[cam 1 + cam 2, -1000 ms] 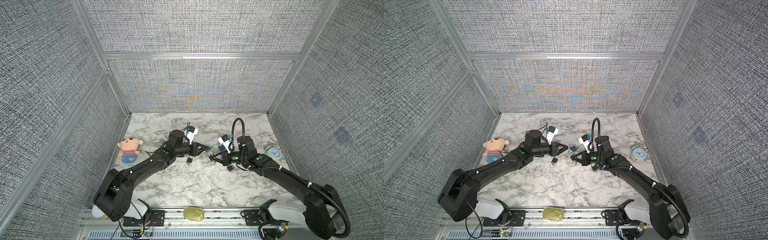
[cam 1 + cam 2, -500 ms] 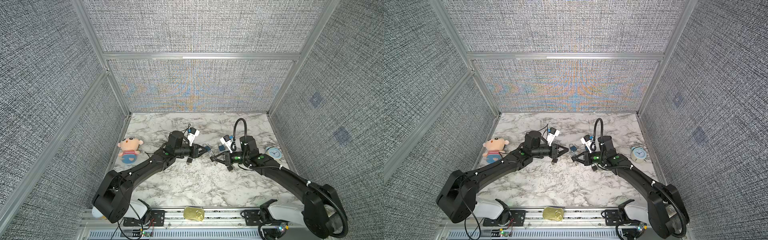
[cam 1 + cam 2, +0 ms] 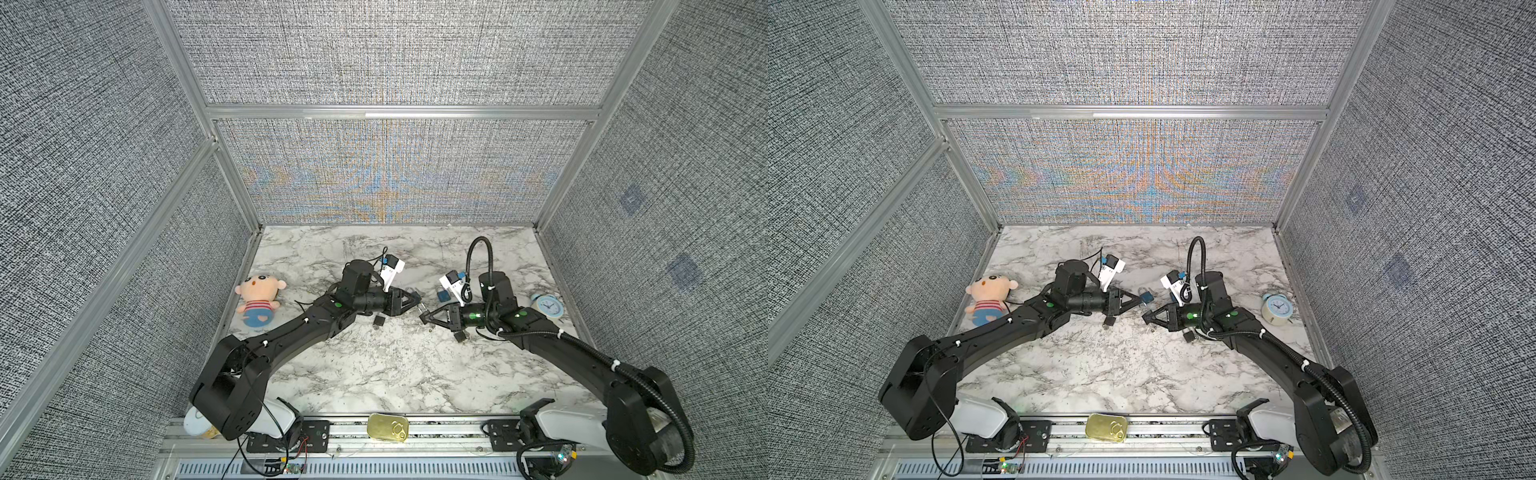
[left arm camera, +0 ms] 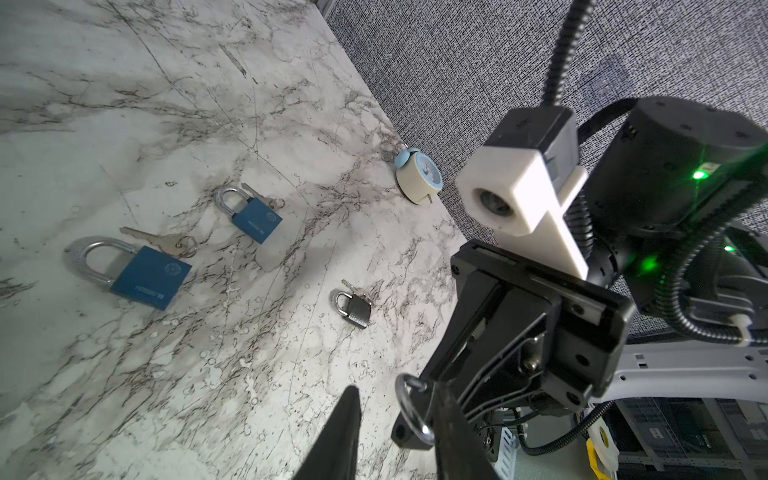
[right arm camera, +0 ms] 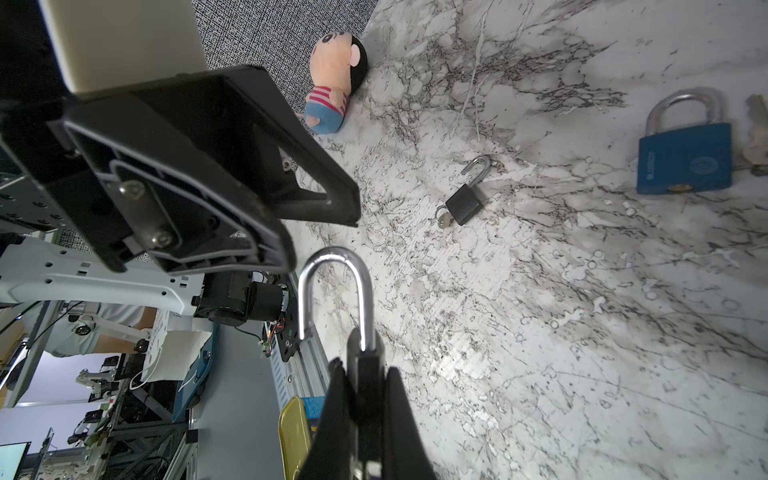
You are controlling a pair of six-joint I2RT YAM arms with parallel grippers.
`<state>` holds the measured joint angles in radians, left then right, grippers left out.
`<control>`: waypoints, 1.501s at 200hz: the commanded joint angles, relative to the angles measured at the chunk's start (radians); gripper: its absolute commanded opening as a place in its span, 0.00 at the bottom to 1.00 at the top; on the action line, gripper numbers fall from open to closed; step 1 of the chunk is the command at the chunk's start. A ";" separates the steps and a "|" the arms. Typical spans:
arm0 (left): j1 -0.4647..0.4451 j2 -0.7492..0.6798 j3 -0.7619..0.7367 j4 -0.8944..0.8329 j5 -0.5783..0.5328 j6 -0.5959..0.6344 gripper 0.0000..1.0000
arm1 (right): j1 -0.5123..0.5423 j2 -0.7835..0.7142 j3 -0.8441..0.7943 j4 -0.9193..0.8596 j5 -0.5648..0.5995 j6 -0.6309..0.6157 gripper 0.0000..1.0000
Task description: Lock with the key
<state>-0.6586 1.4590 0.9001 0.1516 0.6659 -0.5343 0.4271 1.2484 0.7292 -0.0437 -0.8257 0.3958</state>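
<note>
Grey woven wall panels in aluminium frames enclose a marble bench (image 3: 395, 374) on 3 sides. At the near edge, a gold tin (image 3: 387, 427) lies on the mounting rail between the 2 arm bases.

Beside the right arm's wrist, a closed black padlock (image 4: 356, 311) lies flat on the bench. Left of centre, beside the left arm's wrist, an open black padlock (image 5: 464, 204) lies with its shackle swung out.

At mid-bench the 2 hands face each other, tips near but apart. The right hand (image 3: 424, 319) is clamped on the body of the held padlock (image 5: 365, 361), clear of the bench, with the shackle pointing at the left hand (image 3: 415, 300). The left hand's fingers (image 5: 316, 195) stand apart with nothing between them. Whether a key sits in the held padlock cannot be told.

Just beyond the hands lie the left blue padlock (image 4: 145, 276) and the right blue padlock (image 4: 257, 220), both with shackles closed. A loose key (image 4: 160, 241) lies alongside the left one and a second loose key (image 4: 266, 200) alongside the right one.

A plush doll (image 3: 257, 301) lies at the left edge. An alarm clock (image 3: 548, 306) stands at the right edge.
</note>
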 commanded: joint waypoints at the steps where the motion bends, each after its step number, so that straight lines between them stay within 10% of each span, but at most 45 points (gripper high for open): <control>1: -0.002 0.003 0.000 0.005 -0.005 0.019 0.33 | -0.004 -0.006 0.011 0.016 -0.030 0.006 0.00; 168: -0.001 0.003 -0.011 0.017 -0.010 0.019 0.32 | -0.042 -0.020 -0.008 0.019 -0.107 0.018 0.00; 300: 0.002 0.023 -0.033 0.169 0.202 -0.005 0.30 | -0.068 -0.021 -0.056 0.108 -0.228 0.074 0.00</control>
<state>-0.6582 1.4677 0.8692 0.2752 0.8158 -0.5430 0.3599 1.2263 0.6785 0.0017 -1.0172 0.4480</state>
